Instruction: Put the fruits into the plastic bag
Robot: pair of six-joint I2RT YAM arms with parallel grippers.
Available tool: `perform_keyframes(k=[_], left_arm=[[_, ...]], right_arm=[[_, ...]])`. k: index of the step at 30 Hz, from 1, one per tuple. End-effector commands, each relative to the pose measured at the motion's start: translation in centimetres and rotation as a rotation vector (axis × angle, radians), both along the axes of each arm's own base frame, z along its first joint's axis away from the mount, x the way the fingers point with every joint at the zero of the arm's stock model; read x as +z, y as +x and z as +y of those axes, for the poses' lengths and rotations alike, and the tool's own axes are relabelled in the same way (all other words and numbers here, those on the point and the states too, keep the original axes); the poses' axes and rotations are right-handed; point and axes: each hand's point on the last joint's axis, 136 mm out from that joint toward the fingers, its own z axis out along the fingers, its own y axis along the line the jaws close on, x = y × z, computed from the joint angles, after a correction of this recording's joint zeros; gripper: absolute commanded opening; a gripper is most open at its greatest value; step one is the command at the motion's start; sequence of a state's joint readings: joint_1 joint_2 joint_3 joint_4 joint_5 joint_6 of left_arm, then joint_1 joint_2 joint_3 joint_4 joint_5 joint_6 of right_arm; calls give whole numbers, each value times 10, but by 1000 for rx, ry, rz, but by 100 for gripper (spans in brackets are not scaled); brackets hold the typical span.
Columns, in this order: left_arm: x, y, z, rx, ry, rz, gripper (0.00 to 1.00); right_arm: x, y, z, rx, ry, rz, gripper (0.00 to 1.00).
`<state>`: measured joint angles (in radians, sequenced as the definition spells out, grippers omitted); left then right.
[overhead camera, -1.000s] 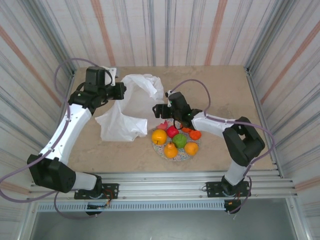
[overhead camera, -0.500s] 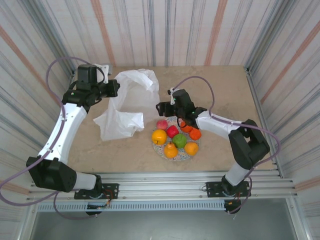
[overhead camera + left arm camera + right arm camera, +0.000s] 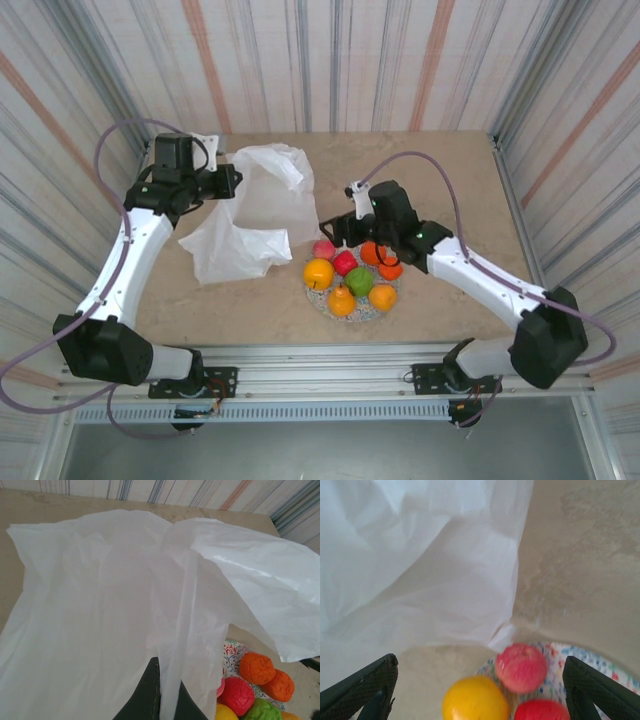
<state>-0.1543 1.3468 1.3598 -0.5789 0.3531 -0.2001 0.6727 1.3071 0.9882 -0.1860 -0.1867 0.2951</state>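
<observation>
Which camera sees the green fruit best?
The top camera: the green fruit sits whole on the plate, nothing covering it. The left wrist camera catches just its top at the picture's bottom edge.

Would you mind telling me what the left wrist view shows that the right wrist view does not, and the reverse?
Left wrist view, not the right: the left gripper shut on a fold of the plastic bag, two orange fruits, and the green fruit. Right wrist view, not the left: the right gripper, fingers wide apart with nothing between them, and the pink fruit unobstructed. Both: the bag, the speckled plate, the red fruit and the yellow fruit.
</observation>
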Motion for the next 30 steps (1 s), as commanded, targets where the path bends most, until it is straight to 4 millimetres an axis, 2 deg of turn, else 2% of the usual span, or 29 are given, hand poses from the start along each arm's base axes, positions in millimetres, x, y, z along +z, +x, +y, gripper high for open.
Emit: perform_keyframes(k=[1,6,10,14,19,30], left_arm=[[6,-9,4,-2,-35,-12,0],[8,-10,5,-6,-53,-31,0],[5,-10,3,-14,-71,-31,0],[3,-10,0,-28,-82,-31,0],[0,-10,-2,-38,-94,-25,0],[2,-11,-1,-44,-107,-29,0]], right_arm=[[-41,-52,-15,83,-156,134,85],[-57,-101,-22,146,-254,180,78],[-74,-117,-22,185,-305,217,73],[-90,-121,-24,190,-384,228,72],[-101,-126,-22,179,-411,243,71],[-124,-123,-19,-9,-390,249,71]])
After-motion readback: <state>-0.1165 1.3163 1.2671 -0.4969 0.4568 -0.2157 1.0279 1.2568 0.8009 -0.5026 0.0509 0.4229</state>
